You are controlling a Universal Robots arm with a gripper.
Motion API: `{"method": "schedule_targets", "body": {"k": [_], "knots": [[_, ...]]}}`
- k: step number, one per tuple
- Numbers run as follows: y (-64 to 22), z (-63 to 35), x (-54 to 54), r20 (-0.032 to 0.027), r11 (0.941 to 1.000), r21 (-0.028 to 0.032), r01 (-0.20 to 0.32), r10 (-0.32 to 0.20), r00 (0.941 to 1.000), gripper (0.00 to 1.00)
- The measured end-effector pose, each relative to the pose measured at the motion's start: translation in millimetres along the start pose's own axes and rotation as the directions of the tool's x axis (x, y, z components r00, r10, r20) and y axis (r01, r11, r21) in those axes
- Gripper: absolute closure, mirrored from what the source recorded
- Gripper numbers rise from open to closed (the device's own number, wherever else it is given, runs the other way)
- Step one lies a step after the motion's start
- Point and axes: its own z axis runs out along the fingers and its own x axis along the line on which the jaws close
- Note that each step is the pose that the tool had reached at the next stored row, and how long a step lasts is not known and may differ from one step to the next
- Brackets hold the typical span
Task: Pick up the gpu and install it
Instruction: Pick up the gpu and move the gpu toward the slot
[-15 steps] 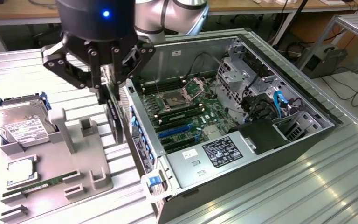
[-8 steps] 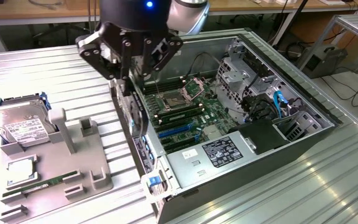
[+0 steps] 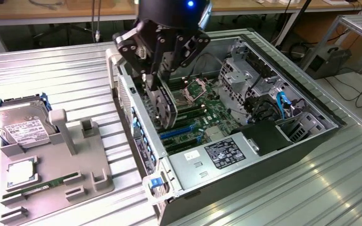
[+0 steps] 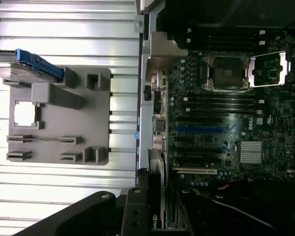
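Clamped in the pincer (image 3: 159,84), the gpu (image 3: 166,107) is held on edge in the open computer case (image 3: 244,188), apparently to be aligned with the motherboard slots (image 3: 177,132) just beneath.

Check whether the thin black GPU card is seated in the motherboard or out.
Out: the gripper holds the GPU card on edge above the blue slots.

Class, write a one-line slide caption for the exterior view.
Claw holds the gpu on edge inside the open computer case, over the motherboard.
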Motion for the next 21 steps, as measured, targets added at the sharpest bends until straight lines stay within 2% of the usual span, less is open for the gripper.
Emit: {"method": "schedule_targets", "body": {"k": [9, 10, 11, 12, 14, 16, 21], "knots": [[1.6, 4.9, -43.7, 0.0001, 1.0000, -0.0001, 0.000, 0.000, 1.0000, 0.74], [2.6, 6.5, -51.8, 0.0001, 1.0000, -0.0001, 0.000, 0.000, 1.0000, 0.74], [4.6, 9.8, -67.3, 0.0000, 1.0000, 0.0000, 0.000, 0.000, 1.0000, 0.74], [6.0, 12.1, -76.6, 0.0001, 1.0000, 0.0000, 0.000, 0.000, 1.0000, 0.74], [7.8, 14.8, -85.7, 0.0001, 1.0000, 0.0002, 0.000, 0.000, 1.0000, 0.74], [10.5, 19.8, -102.4, 0.0000, 1.0000, 0.0003, 0.000, 0.000, 1.0000, 0.74], [14.7, 30.5, -131.1, 0.0001, 1.0000, 0.0001, 0.000, 0.000, 1.0000, 0.74]]}}
